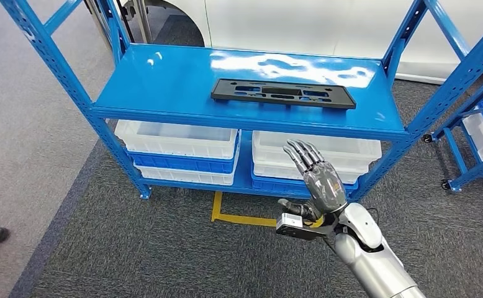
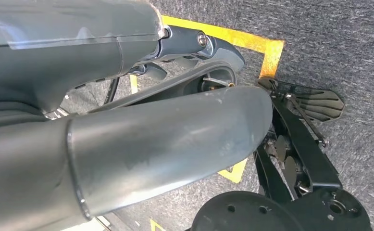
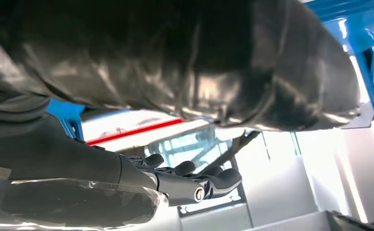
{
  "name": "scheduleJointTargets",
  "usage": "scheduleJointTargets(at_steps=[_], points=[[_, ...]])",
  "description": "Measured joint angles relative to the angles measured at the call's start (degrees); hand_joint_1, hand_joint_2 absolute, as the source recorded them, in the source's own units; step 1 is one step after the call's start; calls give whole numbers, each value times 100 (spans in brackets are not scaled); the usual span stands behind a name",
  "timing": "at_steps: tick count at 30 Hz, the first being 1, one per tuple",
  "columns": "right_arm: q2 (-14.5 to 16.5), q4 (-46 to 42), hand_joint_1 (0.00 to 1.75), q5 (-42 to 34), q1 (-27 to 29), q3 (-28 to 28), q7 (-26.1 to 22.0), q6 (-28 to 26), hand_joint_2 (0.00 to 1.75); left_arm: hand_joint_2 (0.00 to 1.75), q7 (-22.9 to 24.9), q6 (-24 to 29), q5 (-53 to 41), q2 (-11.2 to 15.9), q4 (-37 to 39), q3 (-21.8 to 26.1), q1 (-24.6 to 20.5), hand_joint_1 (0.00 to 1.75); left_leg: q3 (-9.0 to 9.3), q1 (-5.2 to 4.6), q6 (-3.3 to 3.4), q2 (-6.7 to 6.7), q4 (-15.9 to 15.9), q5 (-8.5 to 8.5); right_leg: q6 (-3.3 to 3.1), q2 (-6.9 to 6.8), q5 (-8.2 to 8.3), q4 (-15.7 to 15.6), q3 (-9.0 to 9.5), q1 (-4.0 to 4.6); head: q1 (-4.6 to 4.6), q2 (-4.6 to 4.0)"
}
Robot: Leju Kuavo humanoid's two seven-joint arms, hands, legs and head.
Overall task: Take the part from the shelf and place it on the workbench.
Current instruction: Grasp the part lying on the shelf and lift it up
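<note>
Clearly the reach had not yet met its target: the part [image 1: 283,93], a long flat black panel with cut-outs, lay on the top deck of the blue shelf [image 1: 164,87] in the upper middle of the head view, untouched. The right hand [image 1: 314,180] was raised in the lower right of centre, in front of the white bins [image 1: 177,139], its fingers spread and holding nothing. The left hand [image 2: 166,139] hung over the carpet; its fingers lay open. To do this well, the right hand should probably rise above the deck edge, then close across the panel's near long edge.
</note>
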Motion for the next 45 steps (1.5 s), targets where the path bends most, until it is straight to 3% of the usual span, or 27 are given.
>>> scheduleJointTargets(at_steps=[10,35,39,42,44,45], points=[[-42,10,0,85,-162,357,198,-55,0,0,-2,14,-60,-26,2,82,23,0,0,0,0,-1,0,0,0,-1,0,0,0,-1,0,1],[-245,11,0,-64,-65,441,287,-246,0,0,-13,78,-85,-69,4,278,94,0,-8,-18,10,-1,20,-7,3,-1,2,-6,-4,-18,-1,0],[-253,23,0,-83,-64,441,287,-245,0,0,-16,88,-96,-69,4,284,97,0,-25,-21,35,-1,48,-23,14,-5,6,-8,-6,-38,-1,1],[-259,27,0,-87,-64,441,286,-249,0,0,-30,80,-102,-69,4,285,111,0,-23,-12,82,-5,23,-12,58,-15,12,-34,3,-42,-1,1],[-276,27,0,-91,-67,441,285,-256,0,0,-34,72,-104,-71,4,285,119,0,14,19,145,-11,-57,32,87,26,-84,95,-48,-43,1,2],[-291,27,0,-92,-65,441,284,-262,0,0,-36,68,-104,-71,4,285,120,0,32,35,174,-14,-92,52,94,57,-213,320,-157,-44,2,2]])
